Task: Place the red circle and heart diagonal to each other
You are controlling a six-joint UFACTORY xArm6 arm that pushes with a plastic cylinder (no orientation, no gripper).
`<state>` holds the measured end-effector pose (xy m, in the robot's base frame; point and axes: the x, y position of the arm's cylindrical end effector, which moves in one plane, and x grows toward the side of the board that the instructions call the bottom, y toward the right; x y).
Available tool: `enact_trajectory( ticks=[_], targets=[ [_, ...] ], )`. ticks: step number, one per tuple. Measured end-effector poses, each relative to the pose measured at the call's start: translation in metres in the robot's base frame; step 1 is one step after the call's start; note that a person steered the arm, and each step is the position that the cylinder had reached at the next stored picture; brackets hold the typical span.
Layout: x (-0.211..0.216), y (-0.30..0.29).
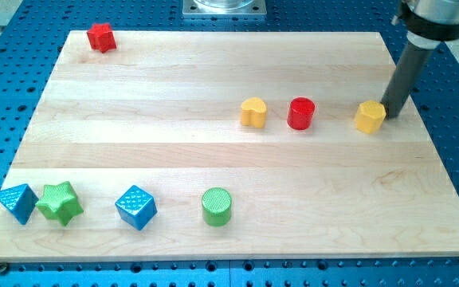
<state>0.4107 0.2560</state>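
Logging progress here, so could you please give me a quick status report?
My tip beside yellow hexagon. Red circle and yellow heart side by side, not diagonal. Nothing between.

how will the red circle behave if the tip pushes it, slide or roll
The red circle stands on its flat end, so it will likely slide, not roll. Its round wall may slip off my tip if struck off-centre. It probably moves easily on the smooth board.

Single arm enters at upper right of the frame, only its grey metal end piece showing, cut by the top edge. Dark straight rod slopes down and slightly toward the view's left. My tip set down at right-centre of frame.
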Motion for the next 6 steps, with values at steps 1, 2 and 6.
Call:
enact_trajectory(
  ticks=[1,2,6],
  targets=[
    [0.008,-0.008],
    [0.008,-0.048],
    [-0.002,-0.086]
  ],
)
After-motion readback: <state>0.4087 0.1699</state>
